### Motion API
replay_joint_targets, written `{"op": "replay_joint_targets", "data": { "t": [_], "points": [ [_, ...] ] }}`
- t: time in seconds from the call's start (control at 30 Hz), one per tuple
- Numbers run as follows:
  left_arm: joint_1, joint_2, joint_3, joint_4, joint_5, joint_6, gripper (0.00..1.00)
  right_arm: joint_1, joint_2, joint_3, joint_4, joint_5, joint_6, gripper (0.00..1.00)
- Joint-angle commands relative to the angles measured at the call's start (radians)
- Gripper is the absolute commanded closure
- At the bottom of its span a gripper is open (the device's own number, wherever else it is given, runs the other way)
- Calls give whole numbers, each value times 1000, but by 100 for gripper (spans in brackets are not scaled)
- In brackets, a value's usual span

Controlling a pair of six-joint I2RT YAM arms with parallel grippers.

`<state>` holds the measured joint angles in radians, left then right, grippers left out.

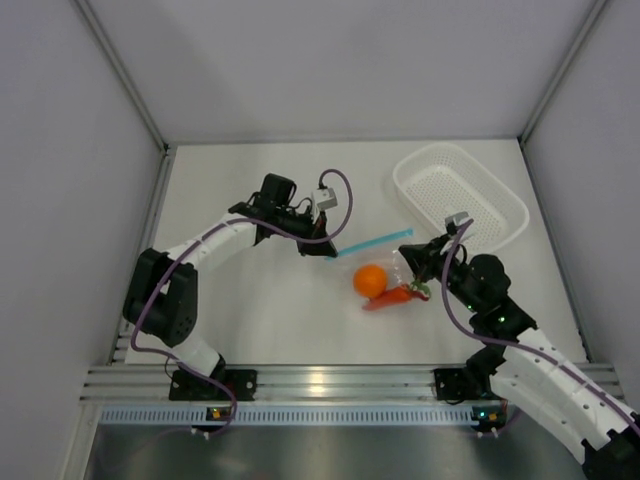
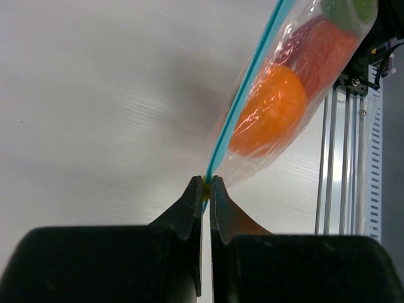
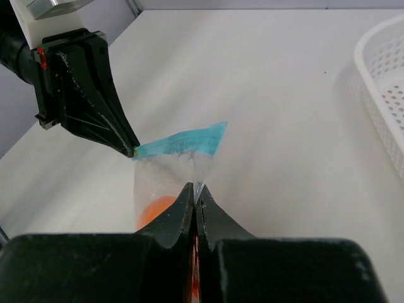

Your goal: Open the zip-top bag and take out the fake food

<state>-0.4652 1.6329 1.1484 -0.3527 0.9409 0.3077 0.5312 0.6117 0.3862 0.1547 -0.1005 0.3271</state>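
- Two claws are clenched on one thing. The left claw [image 2: 206,183] pinches the tip of the light blue zip strip [image 1: 372,243], at its 9 o'clock end in the top view.
- At the strip's 3 o'clock end, the right claw [image 3: 196,188] is clamped on clear film just under the strip.
- Between them stretches the small clear crinkly plastic zip-top bag [image 3: 165,183], strip taut and belly sagging toward 6 o'clock. Whether it touches the white desk [image 1: 250,320] I cannot tell.
- Inside lie a round orange toy fruit [image 1: 370,279] and a long reddish-orange toy vegetable with green leaves [image 1: 392,296]. A third piece I cannot separate.
- Progress, as I judge it: both grips are set, but the strip reads as one unbroken line, so the zip seems still sealed and no food is out. Parting the zip and emptying the bag remain.
- At 1 o'clock of the bag, the white perforated plastic basket [image 1: 420,158] stands near it.
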Motion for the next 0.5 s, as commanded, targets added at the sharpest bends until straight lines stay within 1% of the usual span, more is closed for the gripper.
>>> {"op": "replay_joint_targets", "data": {
  "t": [0.0, 0.1, 0.23, 0.27, 0.33, 0.37, 0.4, 0.43, 0.47],
  "points": [
    [31, 19, -29, -28, -50, 2, 100, -25, -41, 69, -9, 120, -51, 100],
    [39, 16, -35, -28, -63, -2, 100, -25, -56, 71, -9, 114, -53, 100],
    [43, 21, -38, -28, -126, -27, 100, -25, -55, 74, -17, 121, -51, 100],
    [43, 21, -42, -28, -114, -27, 100, -25, -49, 71, -9, 114, -48, 100],
    [43, 22, -39, -28, -82, -32, 100, -27, -32, 62, 20, 46, -48, 100],
    [43, 22, -29, -28, -53, -35, 96, -25, -27, 42, 76, 7, -48, 100],
    [43, 19, -26, -28, 8, -30, 86, -27, -24, 30, 106, -86, -54, 100],
    [43, 1, -18, -28, 47, -25, 82, -25, -24, 20, 129, -119, -57, 100],
    [39, -10, -6, -28, 71, -22, 75, -27, -24, 2, 169, -143, -59, 100]
  ]
}}
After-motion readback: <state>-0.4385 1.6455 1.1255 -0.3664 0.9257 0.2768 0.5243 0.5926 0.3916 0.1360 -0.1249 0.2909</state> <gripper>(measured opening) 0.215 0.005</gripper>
